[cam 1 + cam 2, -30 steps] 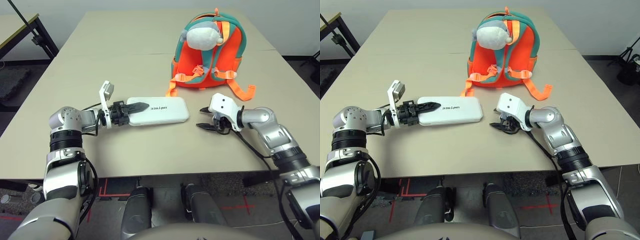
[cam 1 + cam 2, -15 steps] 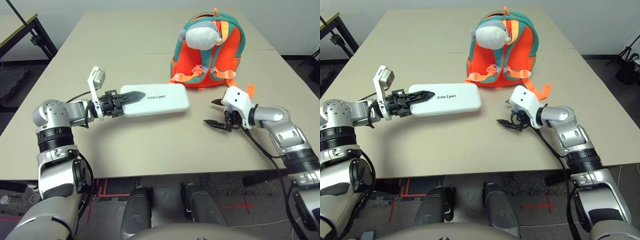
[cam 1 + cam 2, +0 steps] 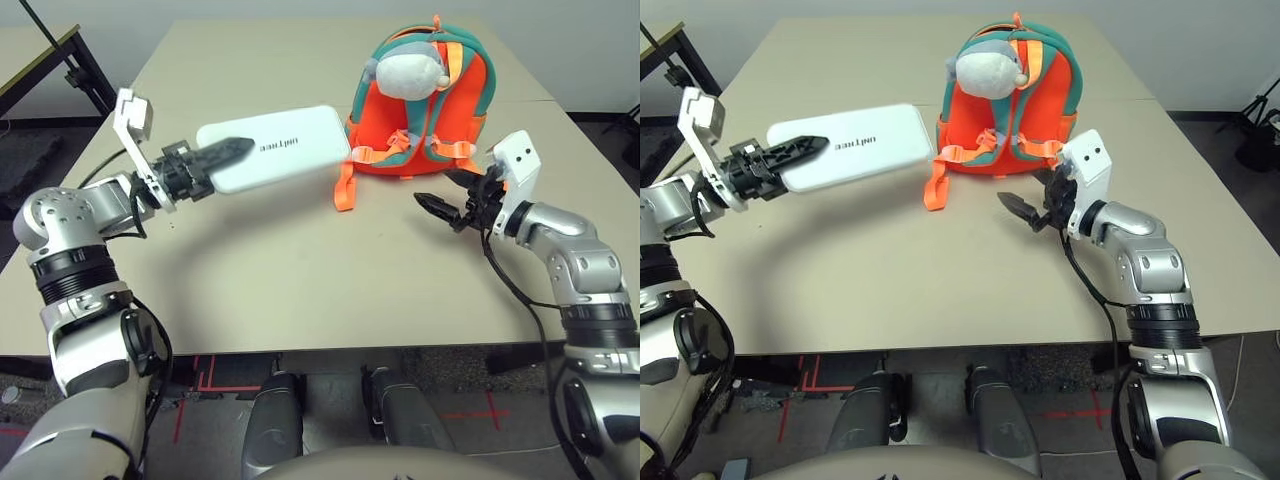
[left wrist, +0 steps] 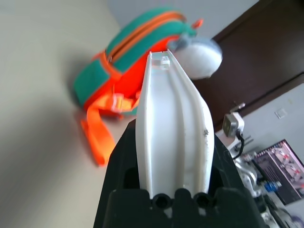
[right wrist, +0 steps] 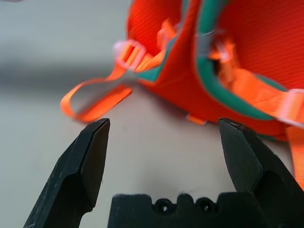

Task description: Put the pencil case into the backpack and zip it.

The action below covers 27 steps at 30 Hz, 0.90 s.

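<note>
In the left eye view, the left gripper (image 3: 222, 160) pinched the white pencil case (image 3: 275, 149) by its end, one black finger lying across the face near the dark lettering. The case was held up off the table (image 3: 270, 290), with a soft shadow on the tabletop below it. The orange and teal backpack (image 3: 420, 100) stood upright toward the far part of the table, its straps and a grey-white plush toy (image 3: 411, 76) facing the robot. An orange strap (image 3: 345, 187) hung down at the backpack's left side and onto the table. The right gripper (image 3: 443, 192) was in front of the backpack, spread and with nothing between its fingers. The right eye view showed the same layout, the case's free end near the loose strap in the picture. In the left wrist view, the two black fingers were closed onto the case from either side, its narrow white edge rising between them, and the backpack lay beyond, with an orange zipper band (image 4: 142, 33) running along its teal top. In the right wrist view, the two fingers stood wide apart over bare tabletop, with the backpack's orange back panel, teal edging and buckled straps just beyond the tips.
</note>
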### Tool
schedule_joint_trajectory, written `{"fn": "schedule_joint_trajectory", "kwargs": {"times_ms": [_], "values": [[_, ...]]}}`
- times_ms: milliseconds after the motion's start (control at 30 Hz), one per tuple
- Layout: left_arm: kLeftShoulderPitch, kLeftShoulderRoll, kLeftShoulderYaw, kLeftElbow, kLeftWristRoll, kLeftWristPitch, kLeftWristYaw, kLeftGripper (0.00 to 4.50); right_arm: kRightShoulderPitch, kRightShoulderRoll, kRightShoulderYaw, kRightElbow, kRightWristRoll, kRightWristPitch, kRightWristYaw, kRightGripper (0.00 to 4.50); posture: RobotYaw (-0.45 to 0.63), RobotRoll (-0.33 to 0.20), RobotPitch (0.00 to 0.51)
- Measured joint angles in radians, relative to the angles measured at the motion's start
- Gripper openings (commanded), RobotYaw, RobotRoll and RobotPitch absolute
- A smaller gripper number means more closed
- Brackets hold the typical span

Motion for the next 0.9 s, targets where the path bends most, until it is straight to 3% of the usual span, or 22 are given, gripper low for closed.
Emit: {"fn": "schedule_joint_trajectory", "kwargs": {"times_ms": [233,400,900], "values": [[-0.011,0.001,-0.007,-0.020,0.003,-0.116,0.018,1.22,-0.119,0.061,-0.056,0.036,0.043,0.005,-0.120,4.50,-0.17,0.000,0.125],[-0.082,-0.008,0.018,0.023,-0.001,-0.199,0.061,1.22,-0.217,0.124,-0.057,0.120,0.064,0.005,-0.170,4.50,-0.17,0.000,0.122],[-0.110,-0.003,0.020,0.100,0.000,-0.311,0.091,1.22,-0.403,0.178,-0.017,0.505,-0.020,-0.171,-0.244,4.50,-0.14,0.000,0.113]]}}
